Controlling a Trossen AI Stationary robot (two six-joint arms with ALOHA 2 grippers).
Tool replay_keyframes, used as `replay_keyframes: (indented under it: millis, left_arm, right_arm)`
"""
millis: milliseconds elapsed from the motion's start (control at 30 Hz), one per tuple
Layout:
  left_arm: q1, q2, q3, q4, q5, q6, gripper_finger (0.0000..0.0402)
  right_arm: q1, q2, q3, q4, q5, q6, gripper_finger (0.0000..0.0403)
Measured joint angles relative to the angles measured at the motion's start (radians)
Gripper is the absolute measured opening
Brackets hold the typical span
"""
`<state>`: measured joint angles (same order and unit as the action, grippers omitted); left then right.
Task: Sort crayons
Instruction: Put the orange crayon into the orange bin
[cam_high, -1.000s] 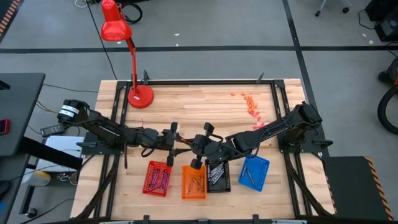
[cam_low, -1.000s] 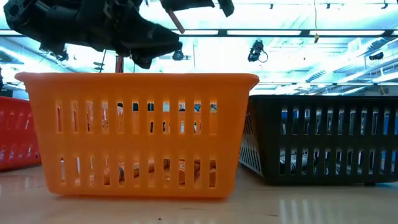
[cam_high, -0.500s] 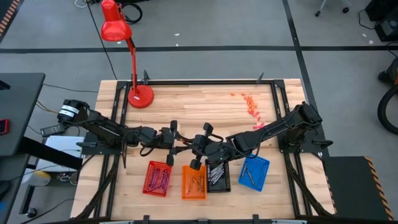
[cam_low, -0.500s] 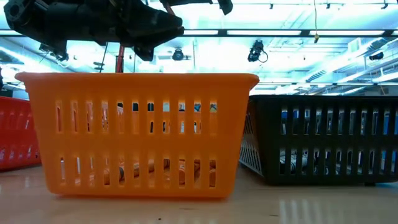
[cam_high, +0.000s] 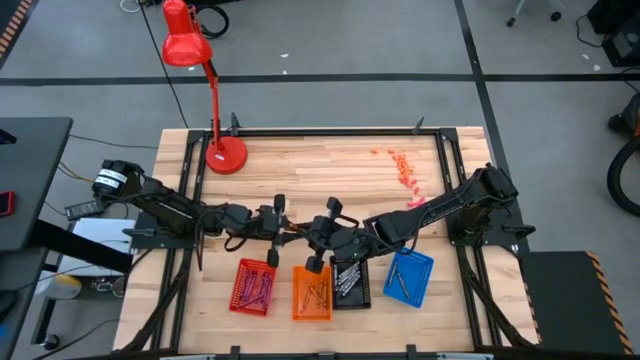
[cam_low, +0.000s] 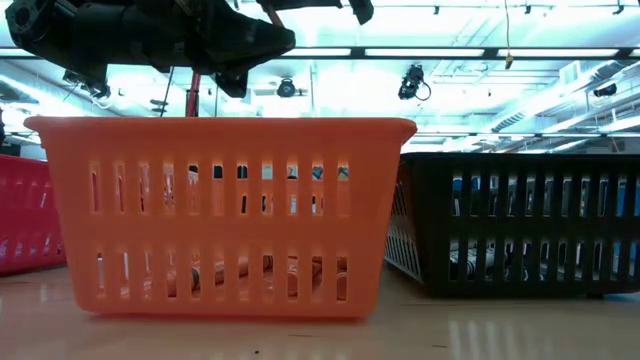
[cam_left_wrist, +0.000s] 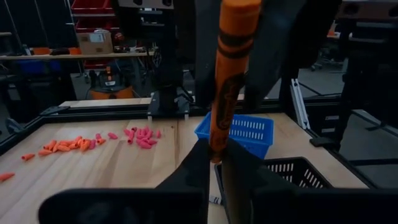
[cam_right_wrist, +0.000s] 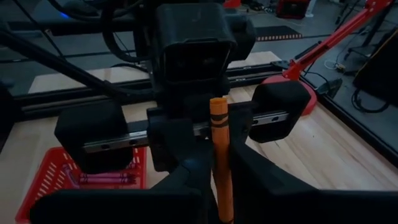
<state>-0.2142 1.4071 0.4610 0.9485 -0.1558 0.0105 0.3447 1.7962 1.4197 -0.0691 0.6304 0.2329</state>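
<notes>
Midair, the left end effector clamps one orange crayon (cam_left_wrist: 227, 74) above the trays while the right loosens around it.

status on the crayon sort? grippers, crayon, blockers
Left gripper and right gripper meet mid-table, left shut on one orange crayon, right starting to open. Held above the orange tray. Nothing in the way.

My overhead camera looks down at a slant; the low one sits close against the orange tray (cam_low: 220, 215); my wrist cameras face each other, sharing the crayon (cam_left_wrist: 227, 81).
</notes>
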Motion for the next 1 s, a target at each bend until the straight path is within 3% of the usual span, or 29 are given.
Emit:
replay_keyframes:
  millis: [433, 767, 1000]
  left_arm:
    - [0.001, 0.0, 0.0, -0.044, -0.007, 0.0, 0.0038]
    - [-0.006, 0.0, 0.0, -0.192, -0.006, -0.04, 0.004]
    - [-0.006, 0.0, 0.0, -0.227, -0.006, -0.054, 0.004]
  right_arm:
    - [0.035, -0.027, 0.001, -0.206, 0.005, 0.098, 0.0088]
    - [0.118, -0.05, -0.003, -0.472, 0.119, 0.258, 0.0087]
    - [0.147, -0.05, -0.16, -0.54, 0.2, 0.339, 0.0087]
